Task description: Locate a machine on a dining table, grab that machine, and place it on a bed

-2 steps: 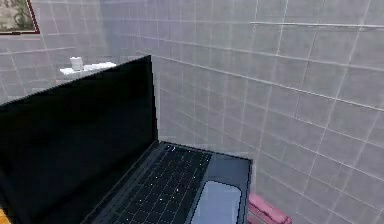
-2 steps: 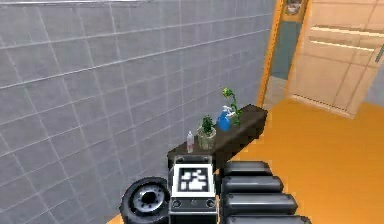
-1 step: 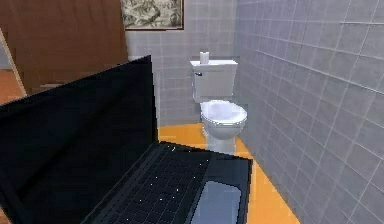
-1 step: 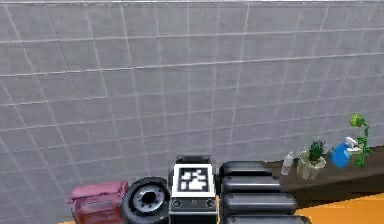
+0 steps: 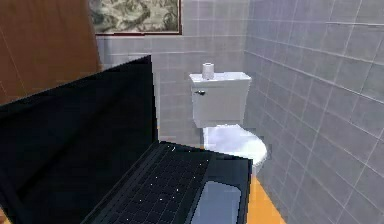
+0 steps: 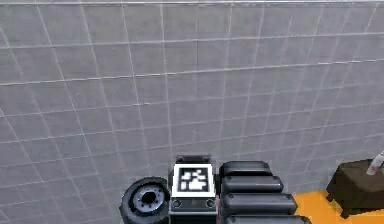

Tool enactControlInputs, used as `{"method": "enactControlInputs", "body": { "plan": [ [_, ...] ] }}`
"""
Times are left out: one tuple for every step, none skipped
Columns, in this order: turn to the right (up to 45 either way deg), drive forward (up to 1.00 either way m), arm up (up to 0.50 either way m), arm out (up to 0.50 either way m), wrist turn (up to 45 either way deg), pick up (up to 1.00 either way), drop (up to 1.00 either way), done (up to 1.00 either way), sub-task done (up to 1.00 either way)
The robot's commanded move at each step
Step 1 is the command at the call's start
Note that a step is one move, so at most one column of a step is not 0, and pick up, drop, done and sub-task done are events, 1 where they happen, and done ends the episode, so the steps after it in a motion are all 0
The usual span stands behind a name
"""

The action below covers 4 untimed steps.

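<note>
An open black laptop (image 5: 100, 130) looms large and tilted across the forward view's lower left, its dark screen up and its keyboard (image 5: 170, 185) and grey touchpad below. At the arm side view's bottom edge the arm's dark segments (image 6: 255, 190) stand beside a white square with black marks (image 6: 195, 181). Left of that square sits the gripper's dark round body (image 6: 148, 198). Its far end and fingers cannot be made out, but it holds the laptop.
A white toilet (image 5: 228, 120) with a paper roll (image 5: 208, 71) on its tank stands ahead against grey tiled walls (image 6: 190, 80). A framed picture (image 5: 135, 14) hangs above and a brown wooden door (image 5: 40, 50) is at left. A dark brown object (image 6: 358, 185) sits on the orange floor (image 5: 265, 205).
</note>
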Motion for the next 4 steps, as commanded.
{"method": "enactControlInputs", "body": {
  "plan": [
    [-45.0, 0.00, 0.00, 0.00, 0.0, 0.00, 0.00, 0.00, 0.00],
    [-6.0, 0.00, 0.00, 0.00, 0.0, 0.00, 0.00, 0.00, 0.00],
    [0.0, 1.00, 0.00, 0.00, 0.0, 0.00, 0.00, 0.00, 0.00],
    [0.0, 0.35, 0.00, 0.00, 0.0, 0.00, 0.00, 0.00, 0.00]
  ]
}}
